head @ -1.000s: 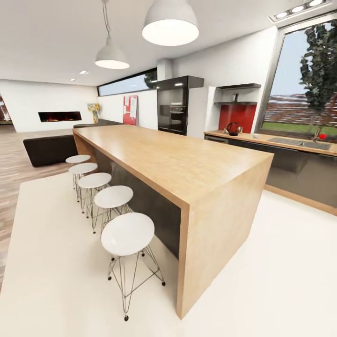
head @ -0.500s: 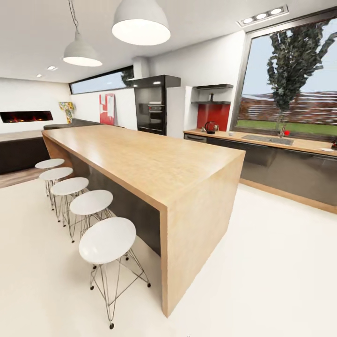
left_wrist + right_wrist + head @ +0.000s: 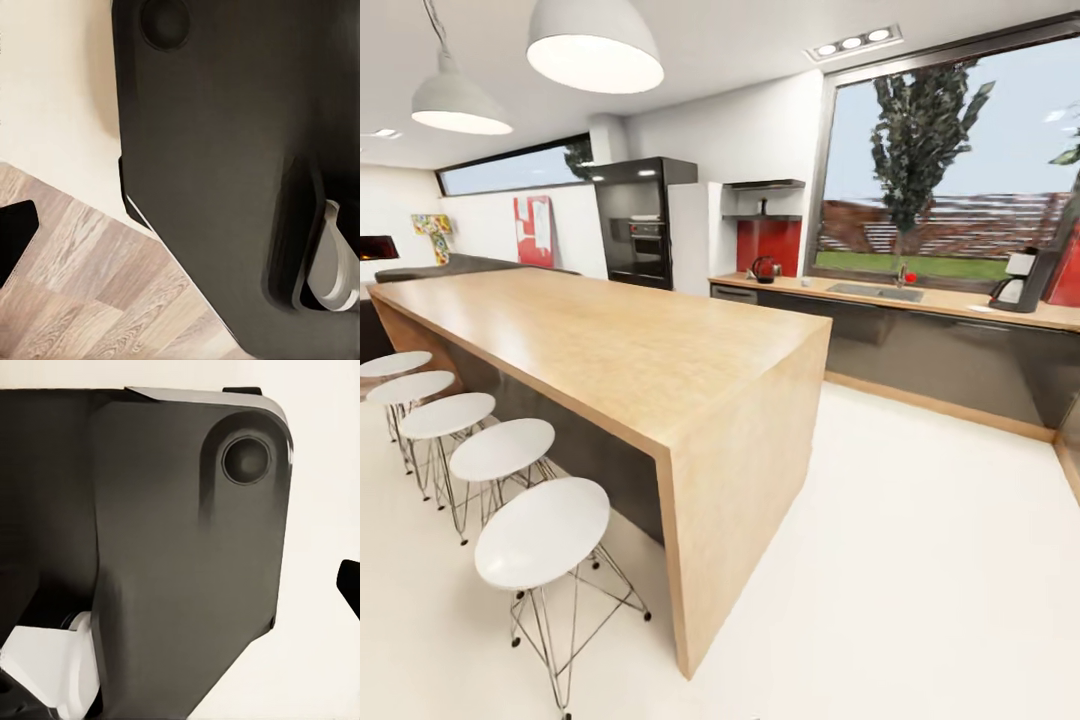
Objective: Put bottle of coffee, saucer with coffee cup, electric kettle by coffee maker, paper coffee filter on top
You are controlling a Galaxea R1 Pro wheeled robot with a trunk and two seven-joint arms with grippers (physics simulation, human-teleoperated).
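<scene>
en route, facing past the wooden bar (image 3: pixel 620 350) toward the kitchen countertop (image 3: pixel 950 305). coffee maker (image 3: pixel 1025 280) up by countertop's far right end, electric kettle (image 3: pixel 764 269) at its left end, sink (image 3: pixel 875 292) btwn them, well apart. grippers' state: can't tell. judged: approach needs to go ahead-right.

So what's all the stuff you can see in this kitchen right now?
wooden bar: one, orange-brown, middle of room
stools: five, white seats, along the bar
hanging lamps: two, white, above the bar
oven tower: one, black, far wall
kitchen countertop: one, light wood, under the window
electric kettle: one, dark, countertop's far end
coffee maker: one, black and white, countertop's right end
sink: one, steel, in the countertop
robot's dark body panel: close to both wrist cameras
</scene>
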